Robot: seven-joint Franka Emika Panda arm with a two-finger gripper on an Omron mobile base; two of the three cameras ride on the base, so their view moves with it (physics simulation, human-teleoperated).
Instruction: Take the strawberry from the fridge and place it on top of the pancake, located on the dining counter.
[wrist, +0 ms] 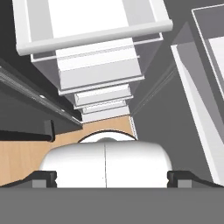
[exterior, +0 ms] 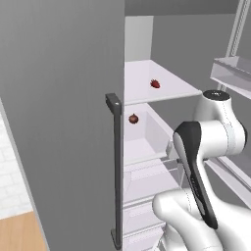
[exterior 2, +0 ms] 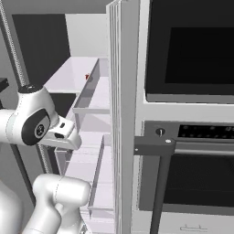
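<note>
Resting on the fridge (exterior: 63, 122) shelf, the strawberry (exterior: 155, 84) is judged light, soft, bruisable; its sides should be pinched gently by the spread gripper (wrist: 111, 178).

One strawberry (exterior: 155, 84), one darker round fruit (exterior: 133, 118), one open fridge (exterior: 63, 122), one oven (exterior 2: 192, 137)

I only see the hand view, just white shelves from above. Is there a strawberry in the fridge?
Observer: Yes, the strawberry lies on a white shelf inside the open fridge.
Operator: Is anything else red in there?
Observer: A darker round fruit sits one level lower, in a clear drawer.
Operator: Is the arm holding anything?
Observer: No, the fingers are open and empty, higher than the darker fruit.
</note>
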